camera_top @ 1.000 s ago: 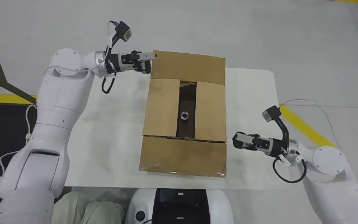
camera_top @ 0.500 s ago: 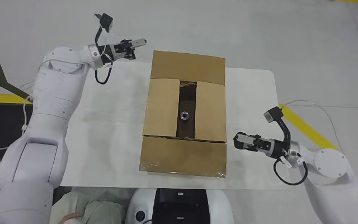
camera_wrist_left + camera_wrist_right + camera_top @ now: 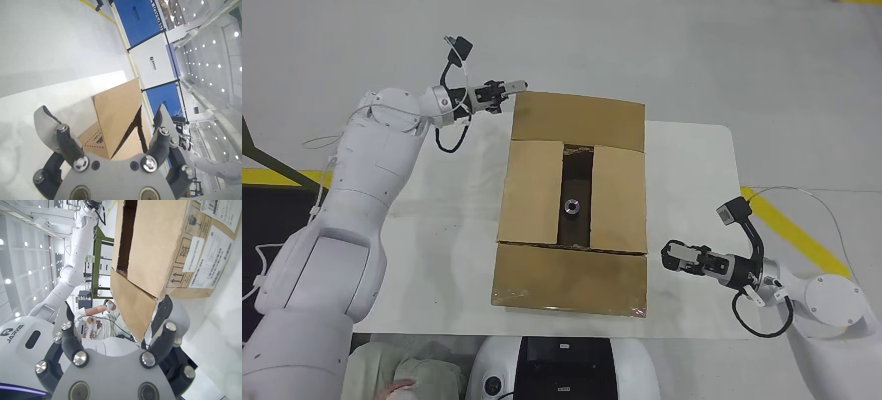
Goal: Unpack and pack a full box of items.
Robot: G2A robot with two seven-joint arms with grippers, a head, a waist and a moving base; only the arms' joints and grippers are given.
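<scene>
Cardboard box, on surface: outer flaps open, inner flaps half-shut over item. Left jaws, right jaws: spread, empty, at opposite corners. Step, likely: opening. Next: part inner flaps.

Left jaws apart; right jaws apart.

White table; cardboard box mid-table, top flaps open.

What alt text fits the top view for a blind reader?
A cardboard box sits on a white table, flaps parted over a small round metal part. The open left gripper is at its far corner, the right gripper beside its near corner.
</scene>
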